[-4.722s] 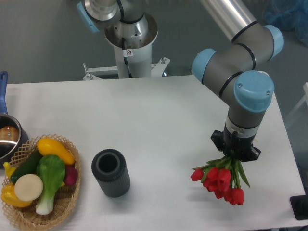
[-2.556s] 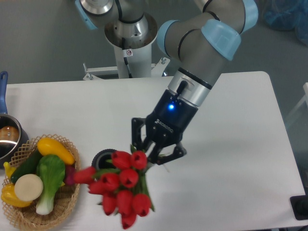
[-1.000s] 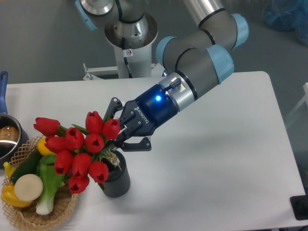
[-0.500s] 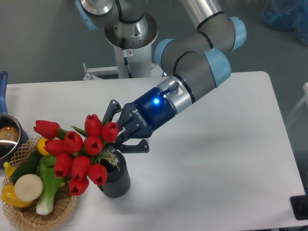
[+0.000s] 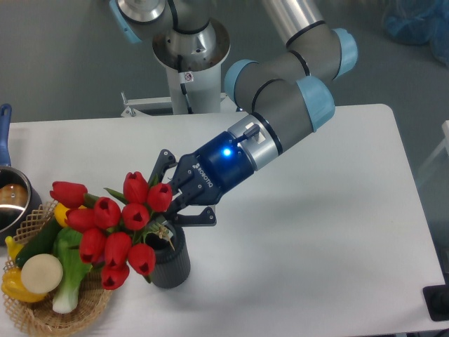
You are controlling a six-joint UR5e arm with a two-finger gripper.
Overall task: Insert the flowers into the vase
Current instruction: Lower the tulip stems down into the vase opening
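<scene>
Now the gripper (image 5: 170, 206) grasps the flowers (image 5: 112, 226) by their stems, blooms splaying left over the vase (image 5: 170, 263).

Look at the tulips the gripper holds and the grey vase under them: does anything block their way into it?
Nothing visible does. The gripper holds the flowers by the stems right over the vase, and the stem ends seem to be at its mouth already. The blooms lean left over the wicker basket, which stands beside the vase.
</scene>
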